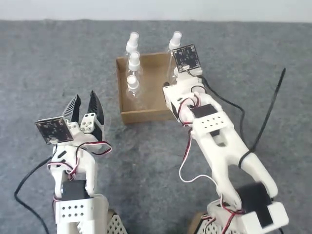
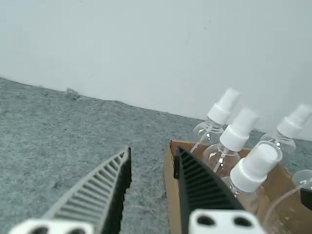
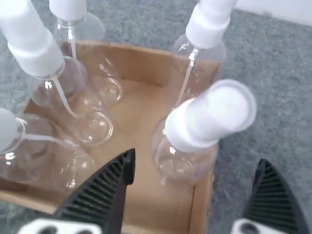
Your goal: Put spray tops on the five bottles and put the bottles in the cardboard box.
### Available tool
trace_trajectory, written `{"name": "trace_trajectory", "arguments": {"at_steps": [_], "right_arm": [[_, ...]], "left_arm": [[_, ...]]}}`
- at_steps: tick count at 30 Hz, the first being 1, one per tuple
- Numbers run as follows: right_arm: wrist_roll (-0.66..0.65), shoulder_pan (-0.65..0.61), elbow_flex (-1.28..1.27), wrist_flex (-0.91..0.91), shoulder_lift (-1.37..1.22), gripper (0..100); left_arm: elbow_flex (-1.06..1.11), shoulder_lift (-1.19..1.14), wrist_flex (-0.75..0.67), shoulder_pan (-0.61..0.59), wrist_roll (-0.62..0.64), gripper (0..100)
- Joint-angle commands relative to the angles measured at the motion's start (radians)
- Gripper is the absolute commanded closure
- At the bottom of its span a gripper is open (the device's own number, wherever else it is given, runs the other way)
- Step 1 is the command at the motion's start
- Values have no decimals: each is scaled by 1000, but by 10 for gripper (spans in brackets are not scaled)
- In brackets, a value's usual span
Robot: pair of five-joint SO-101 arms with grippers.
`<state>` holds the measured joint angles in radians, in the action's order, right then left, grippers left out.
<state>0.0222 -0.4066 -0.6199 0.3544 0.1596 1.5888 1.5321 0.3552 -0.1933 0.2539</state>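
While the left arm sits in the lower left of the high view, the left gripper points up the frame with its dark jaws spread and nothing between them. It is well apart from the cardboard box, which lies in the upper middle on the grey carpet. Three bottles with white spray tops stand in a column along the box's left wall, though I cannot tell whether the farthest one is inside the back wall. A fourth bottle stands at the box's upper right corner, just beside the camera board of the right arm, which stretches from the lower right up over the box's right wall. Seen from the left wrist, the same released jaws frame carpet and the far left corner of the box, with four capped bottles to the right and a pale wall behind. From the right wrist, the right gripper hangs above the box with its jaws wide apart, one over the box floor and the other outside the side wall. Between them, touching neither, the nearest bottle stands upright in the box against that wall, and four more capped bottles stand beyond it.
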Motion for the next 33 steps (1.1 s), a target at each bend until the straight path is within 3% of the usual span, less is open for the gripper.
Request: {"name": "trace_trajectory", "arguments": {"at_steps": [1,6,15,19,33], "right_arm": [[6,-1,8,58,93,684],[2,-2,8,133,133,705],[-15,1,8,222,242,990],[-91,-5,8,283,297,991],[-89,-5,-57,386,542,991]], "left_arm": [[-7,11,-28,-5,5,863],[-5,11,-28,-5,5,863],[2,11,-29,-5,5,863],[2,11,-29,-5,5,863],[2,11,-29,-5,5,865]]}}
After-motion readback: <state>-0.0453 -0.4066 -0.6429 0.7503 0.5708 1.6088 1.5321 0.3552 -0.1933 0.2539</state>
